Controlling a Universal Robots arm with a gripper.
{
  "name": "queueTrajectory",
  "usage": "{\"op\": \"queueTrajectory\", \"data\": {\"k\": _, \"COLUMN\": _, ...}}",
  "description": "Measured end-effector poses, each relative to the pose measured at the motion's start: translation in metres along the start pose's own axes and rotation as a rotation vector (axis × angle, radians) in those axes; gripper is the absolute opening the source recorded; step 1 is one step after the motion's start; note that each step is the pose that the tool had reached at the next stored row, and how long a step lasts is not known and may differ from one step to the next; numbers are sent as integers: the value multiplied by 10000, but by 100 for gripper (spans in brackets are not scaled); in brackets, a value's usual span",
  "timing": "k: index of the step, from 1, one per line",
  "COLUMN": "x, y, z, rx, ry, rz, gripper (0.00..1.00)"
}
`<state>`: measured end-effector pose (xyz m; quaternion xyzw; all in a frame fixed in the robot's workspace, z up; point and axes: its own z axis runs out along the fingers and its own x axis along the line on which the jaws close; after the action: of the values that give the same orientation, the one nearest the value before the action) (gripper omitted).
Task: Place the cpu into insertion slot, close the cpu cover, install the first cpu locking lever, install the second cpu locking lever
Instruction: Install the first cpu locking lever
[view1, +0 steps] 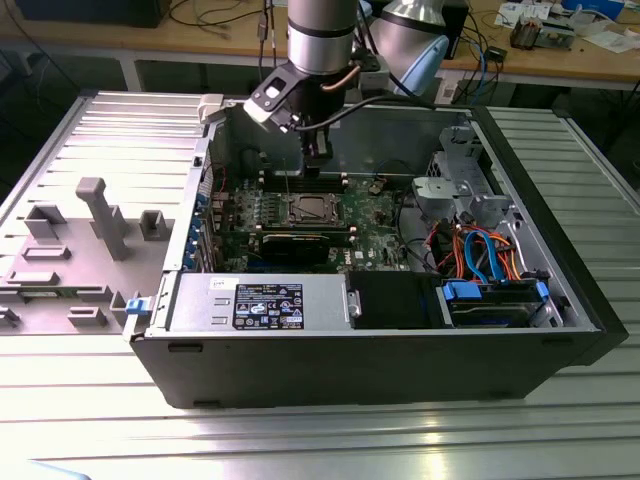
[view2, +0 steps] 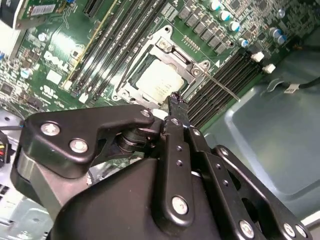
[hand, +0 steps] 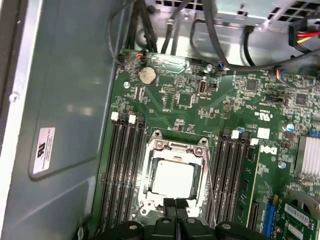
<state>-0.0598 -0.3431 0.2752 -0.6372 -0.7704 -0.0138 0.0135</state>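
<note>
My gripper (hand: 175, 204), fingers pressed together, hung over cpu cover (hand: 175, 148) edge; locking lever (view2: 222, 87) lay just beside, parallel to memory slots (hand: 122, 170).

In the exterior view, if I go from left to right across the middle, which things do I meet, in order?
grey plastic stand → cpu in its socket → silver metal cage → right wall of the computer case
</note>
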Motion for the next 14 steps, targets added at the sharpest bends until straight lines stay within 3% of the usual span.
{"op": "queueTrajectory", "data": {"k": 3, "x": 0, "y": 0, "z": 1, "rx": 39, "ry": 5, "rz": -1021, "gripper": 11}}
{"op": "queueTrajectory", "data": {"k": 9, "x": 0, "y": 0, "z": 1, "rx": 76, "ry": 9, "rz": -2008, "gripper": 11}}
{"op": "queueTrajectory", "data": {"k": 14, "x": 0, "y": 0, "z": 6, "rx": 129, "ry": 14, "rz": -3343, "gripper": 11}}
